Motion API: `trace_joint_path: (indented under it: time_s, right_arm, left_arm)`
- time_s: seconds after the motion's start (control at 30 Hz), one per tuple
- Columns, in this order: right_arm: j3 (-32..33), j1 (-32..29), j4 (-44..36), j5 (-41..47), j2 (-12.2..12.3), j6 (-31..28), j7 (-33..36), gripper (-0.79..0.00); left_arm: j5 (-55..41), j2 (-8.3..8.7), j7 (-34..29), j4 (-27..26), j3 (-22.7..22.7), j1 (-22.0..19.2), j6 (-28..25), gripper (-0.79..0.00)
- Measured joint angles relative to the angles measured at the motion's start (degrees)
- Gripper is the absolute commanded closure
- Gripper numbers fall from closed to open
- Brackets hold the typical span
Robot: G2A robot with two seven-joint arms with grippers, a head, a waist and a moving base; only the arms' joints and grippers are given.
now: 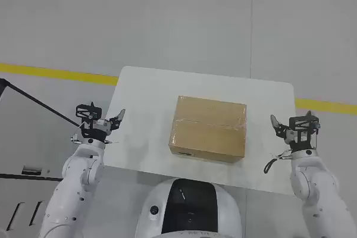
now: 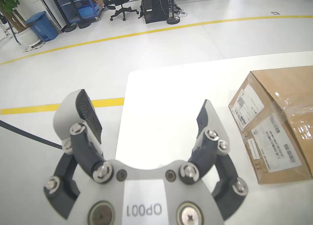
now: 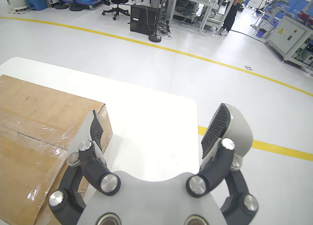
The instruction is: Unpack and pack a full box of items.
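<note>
A brown cardboard box [image 1: 208, 128] sits shut in the middle of the white table [image 1: 149, 95], its top seam sealed with clear tape. White labels cover the box [image 2: 281, 123] on its end face in the left wrist view. My left gripper [image 1: 105, 116] hovers at the table's left edge, open and empty, well apart from the box. In its own view the left gripper [image 2: 144, 111] has nothing between its ribbed pads. My right gripper [image 1: 291, 123] hangs at the table's right edge, open and empty. The right gripper [image 3: 159, 123] stands well apart from the box [image 3: 36, 123].
Bare table surface surrounds the box on all sides. The table [image 3: 151, 113] ends close to each gripper, with grey floor and a yellow floor line [image 1: 47, 72] beyond. A black cable [image 1: 38, 102] runs across the floor at the left.
</note>
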Motion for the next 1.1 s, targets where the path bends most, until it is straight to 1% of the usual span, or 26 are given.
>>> trace_joint_path:
  time_s: [1.0,1.07,1.1]
  right_arm:
    - [0.0,0.0,0.0,0.0,0.0,0.0,0.0,-0.785]
    - [-0.1,-0.1,0.1,1.5,-0.1,-1.5,1.4,-0.785]
    - [0.1,-0.1,0.0,3.6,-0.2,-3.4,3.2,-0.785]
  left_arm:
    - [0.0,0.00,0.0,0.0,0.0,0.0,0.0,-0.785]
    - [0.0,0.00,0.0,0.0,0.0,0.0,0.0,-0.785]
    - [0.0,0.00,0.0,0.0,0.0,0.0,0.0,-0.785]
